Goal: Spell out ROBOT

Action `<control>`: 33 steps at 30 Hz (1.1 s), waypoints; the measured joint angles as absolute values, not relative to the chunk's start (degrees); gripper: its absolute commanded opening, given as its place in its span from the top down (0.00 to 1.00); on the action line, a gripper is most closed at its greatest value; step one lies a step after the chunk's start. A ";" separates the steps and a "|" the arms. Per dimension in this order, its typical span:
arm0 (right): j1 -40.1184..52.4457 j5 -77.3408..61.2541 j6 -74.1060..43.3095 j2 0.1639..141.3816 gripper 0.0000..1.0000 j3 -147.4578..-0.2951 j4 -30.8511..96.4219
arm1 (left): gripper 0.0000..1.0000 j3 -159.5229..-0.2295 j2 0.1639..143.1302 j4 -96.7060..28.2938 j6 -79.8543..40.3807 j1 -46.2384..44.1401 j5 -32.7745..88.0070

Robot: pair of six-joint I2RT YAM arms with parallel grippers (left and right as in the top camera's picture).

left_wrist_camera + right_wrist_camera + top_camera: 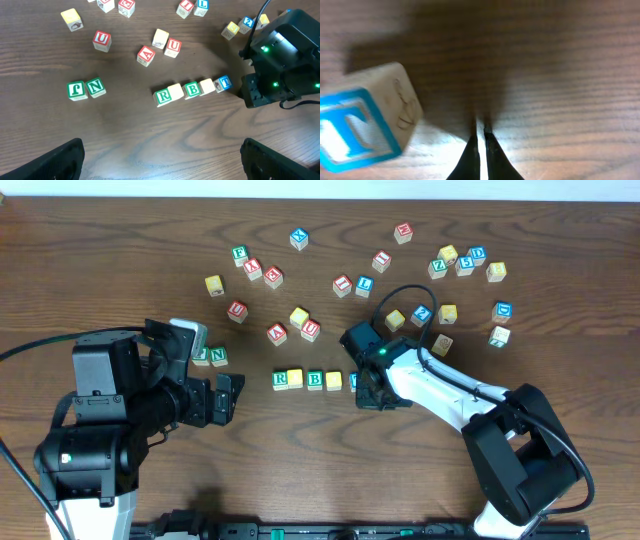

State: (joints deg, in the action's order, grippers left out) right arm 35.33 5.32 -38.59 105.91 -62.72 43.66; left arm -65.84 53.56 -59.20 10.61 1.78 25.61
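The ROBOT cubes lie in one row on the wooden table: green R [281,380] [162,96], a yellow-faced block [295,378] [175,92], green B [315,380] [192,89], a second yellow-faced block [334,380] [206,86], and blue T [223,83] [360,125] slightly tilted at the right end. My right gripper [366,392] [481,131] is shut with nothing between its fingers, low over the table just right of the T. It partly hides the T in the overhead view. My left gripper [230,398] [160,165] stands open and empty, left of and nearer than the row.
Green T [76,90] and N [95,87] cubes sit together left of the row. Red-lettered cubes such as A [145,55] and U [101,40] lie behind it. More cubes are scattered at the back right [465,265], with a black cable [400,292] looping over them.
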 measured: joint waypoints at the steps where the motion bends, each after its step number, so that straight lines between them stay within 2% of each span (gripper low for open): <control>1: 35.46 5.39 -38.59 105.91 0.99 -62.72 42.85 | 0.02 -65.84 53.56 -59.20 10.61 1.78 25.61; 9: 37.98 5.98 -38.54 105.91 0.99 -62.61 36.21 | 0.02 -65.84 53.56 -59.20 10.61 1.78 25.61; 33: 38.02 8.38 -39.46 105.91 0.99 -62.61 33.39 | 0.02 -65.84 53.56 -59.20 10.61 1.78 25.61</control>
State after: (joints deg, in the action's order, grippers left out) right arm 38.02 8.38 -39.46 105.91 -62.61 33.39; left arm -65.84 53.56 -59.20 10.61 1.78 25.61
